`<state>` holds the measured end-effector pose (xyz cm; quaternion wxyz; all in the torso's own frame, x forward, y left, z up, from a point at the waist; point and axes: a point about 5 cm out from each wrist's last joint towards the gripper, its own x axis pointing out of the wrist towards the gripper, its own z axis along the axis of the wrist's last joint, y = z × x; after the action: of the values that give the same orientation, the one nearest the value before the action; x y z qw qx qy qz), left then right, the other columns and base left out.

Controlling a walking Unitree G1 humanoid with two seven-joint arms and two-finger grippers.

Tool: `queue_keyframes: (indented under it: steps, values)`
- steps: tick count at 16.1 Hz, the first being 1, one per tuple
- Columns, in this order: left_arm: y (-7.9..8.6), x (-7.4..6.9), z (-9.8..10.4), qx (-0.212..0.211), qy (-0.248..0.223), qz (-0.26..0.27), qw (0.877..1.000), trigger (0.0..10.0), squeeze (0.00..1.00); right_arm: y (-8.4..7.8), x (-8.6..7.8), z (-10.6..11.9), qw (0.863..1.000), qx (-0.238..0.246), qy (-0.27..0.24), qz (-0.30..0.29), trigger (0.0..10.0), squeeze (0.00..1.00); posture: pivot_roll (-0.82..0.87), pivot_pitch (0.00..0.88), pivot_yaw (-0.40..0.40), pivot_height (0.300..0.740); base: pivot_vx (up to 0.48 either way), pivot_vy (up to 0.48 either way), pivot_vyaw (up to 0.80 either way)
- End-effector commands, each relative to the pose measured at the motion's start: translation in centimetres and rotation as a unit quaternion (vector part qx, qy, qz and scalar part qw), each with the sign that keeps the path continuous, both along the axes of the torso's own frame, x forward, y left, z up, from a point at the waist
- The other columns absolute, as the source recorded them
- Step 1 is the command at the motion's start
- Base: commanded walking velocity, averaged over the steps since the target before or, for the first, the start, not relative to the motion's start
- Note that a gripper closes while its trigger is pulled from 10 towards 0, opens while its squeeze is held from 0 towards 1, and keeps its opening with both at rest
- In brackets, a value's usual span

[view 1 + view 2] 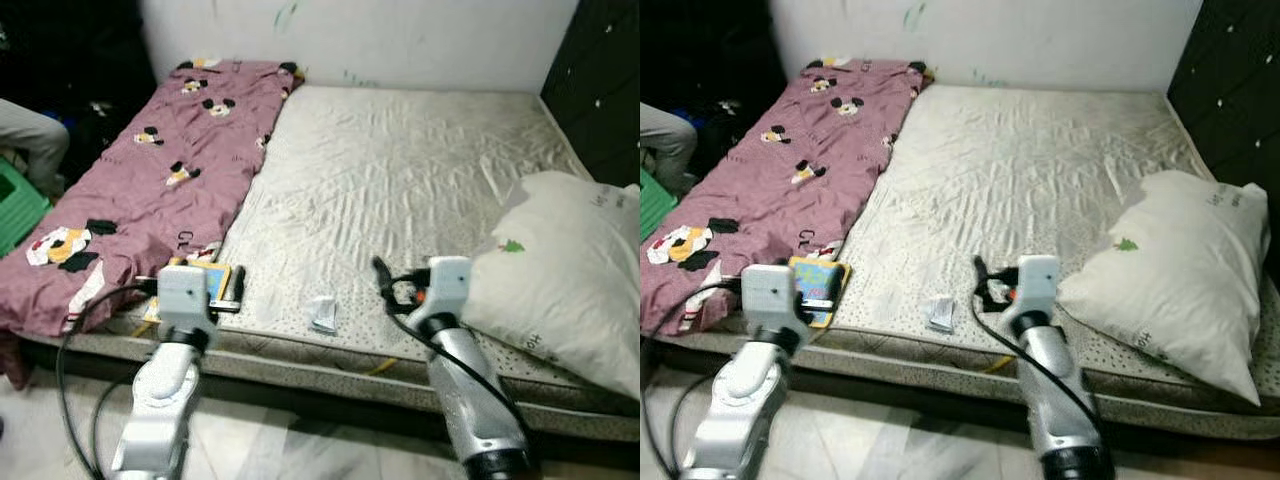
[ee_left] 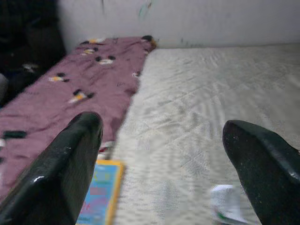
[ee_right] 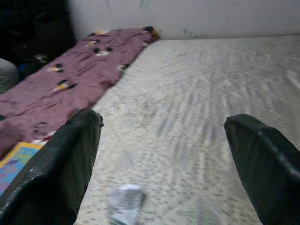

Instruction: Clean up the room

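Left eye: both arms were up over the near edge of the mattress. Left gripper sat just beside a colourful book at the edge of the pink cartoon blanket. Right gripper was near the white pillow. Small crumpled white wrapper lay on the mattress between the two grippers, touching neither. A person's knee was far off beyond the left arm.

Right eye: same layout; wrapper just off the right gripper's tip.

Left wrist: fingers spread wide, nothing held; book by one finger, wrapper close to the other.

Right wrist: fingers spread wide, empty; wrapper ahead between them, blurred
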<state>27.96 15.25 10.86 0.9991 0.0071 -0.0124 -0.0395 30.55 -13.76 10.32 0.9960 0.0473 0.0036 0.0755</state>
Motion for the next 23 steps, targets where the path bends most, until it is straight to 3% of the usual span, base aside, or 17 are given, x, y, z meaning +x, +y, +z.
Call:
queue_keyframes:
  steps: [1,9,18,21,23]
  values:
    - [0.1,-0.1,0.1,0.001,0.0,-0.005,1.0,10.0,0.0,-0.1,-0.1,0.0,1.0,0.005,-0.002,-0.006,10.0,0.0,0.0,0.097,0.011,0.74,0.0,0.0,0.0]
    - [-0.5,0.3,0.3,-0.007,-0.005,-0.025,1.0,10.0,0.0,-0.2,0.3,0.5,0.999,0.041,-0.013,-0.002,10.0,0.0,0.0,0.077,0.013,0.74,0.163,0.0,0.0]
    - [-0.7,0.3,0.1,-0.004,-0.001,-0.029,1.0,10.0,0.0,-0.5,0.4,0.2,0.999,0.032,-0.011,-0.013,10.0,0.0,0.0,0.06,0.025,0.74,0.245,0.0,0.0]
    - [-0.8,0.7,0.3,0.006,-0.002,-0.015,1.0,10.0,0.0,-1.4,0.5,0.1,0.998,0.007,-0.017,-0.053,10.0,0.0,0.0,0.051,0.064,0.74,0.0,0.0,0.0]
    - [-1.1,1.2,0.5,0.011,-0.003,-0.022,1.0,10.0,0.0,-1.7,0.0,-0.4,0.997,0.032,-0.011,-0.074,10.0,0.0,-0.01,0.053,0.096,0.74,0.0,0.0,0.0]
